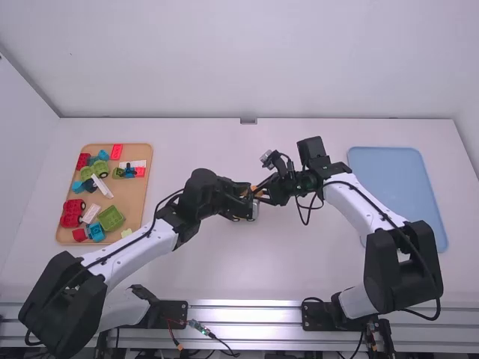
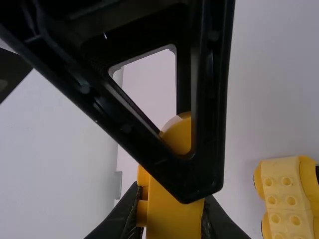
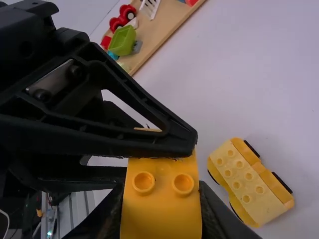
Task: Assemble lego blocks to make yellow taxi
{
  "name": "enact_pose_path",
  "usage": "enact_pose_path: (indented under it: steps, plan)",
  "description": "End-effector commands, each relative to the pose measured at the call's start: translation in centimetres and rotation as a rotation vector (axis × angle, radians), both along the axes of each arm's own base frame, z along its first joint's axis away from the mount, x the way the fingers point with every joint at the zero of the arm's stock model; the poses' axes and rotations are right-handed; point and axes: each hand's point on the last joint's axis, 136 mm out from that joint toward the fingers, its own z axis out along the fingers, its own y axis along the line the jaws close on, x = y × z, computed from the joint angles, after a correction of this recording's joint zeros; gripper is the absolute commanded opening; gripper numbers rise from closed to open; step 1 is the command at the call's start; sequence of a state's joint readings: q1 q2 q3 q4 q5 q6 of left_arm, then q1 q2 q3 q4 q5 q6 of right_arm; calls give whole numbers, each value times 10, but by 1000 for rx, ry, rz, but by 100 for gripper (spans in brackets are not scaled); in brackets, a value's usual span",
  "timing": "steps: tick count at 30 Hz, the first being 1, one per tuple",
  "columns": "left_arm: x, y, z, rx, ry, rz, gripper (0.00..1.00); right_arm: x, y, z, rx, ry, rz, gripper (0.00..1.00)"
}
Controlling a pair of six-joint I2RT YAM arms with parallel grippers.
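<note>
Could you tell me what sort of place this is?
Probably a robotics lab workstation: two robot arms mounted at a white table, with a wooden tray of toy blocks.

We identify the white table (image 1: 247,280) as the work surface; it extends below both grippers. To the left of the left gripper (image 1: 245,203), well apart, we find a tan tray (image 1: 141,196) lying flat. To the right of the right gripper (image 1: 271,193), also well apart, we find a flat blue tray (image 1: 389,179). Below the grippers, we locate a yellow block assembly (image 3: 251,181), studs facing up.
</note>
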State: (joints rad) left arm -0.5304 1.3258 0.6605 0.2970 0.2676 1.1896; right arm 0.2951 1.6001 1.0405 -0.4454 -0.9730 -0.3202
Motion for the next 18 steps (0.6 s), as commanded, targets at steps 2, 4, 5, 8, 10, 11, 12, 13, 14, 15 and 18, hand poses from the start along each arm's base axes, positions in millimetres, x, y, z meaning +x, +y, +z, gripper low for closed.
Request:
enact_pose_path:
  steps: [2,4,5,8,10,11,12,13,14,15,18]
  plan:
    - [0,0,-7,1,27,11,2,0,6,20,47,-60,39,15]
    - [-1,-1,-7,-3,31,8,2,0,6,20,47,-61,39,12]
    - [-2,-2,-7,-4,32,4,4,-1,6,20,47,-62,40,10]
    - [-2,-2,-6,-8,34,4,50,-1,6,20,47,-64,42,8]
    - [-1,-2,-5,-29,52,22,94,0,5,20,47,-64,39,6]
    - [-1,-2,-5,-41,64,30,99,1,4,19,44,-64,33,5]
    - [-1,-2,-5,-44,70,33,99,3,2,18,39,-65,26,5]
    - [-1,-1,-5,-45,72,33,99,3,2,18,36,-66,23,5]
    - [-2,-1,-7,-41,78,33,99,6,-1,16,24,-67,11,5]
    - [-3,-1,-7,-48,87,40,99,7,-2,16,20,-68,5,5]
    - [-1,4,2,-117,133,89,99,13,-8,10,-21,-88,-17,5]
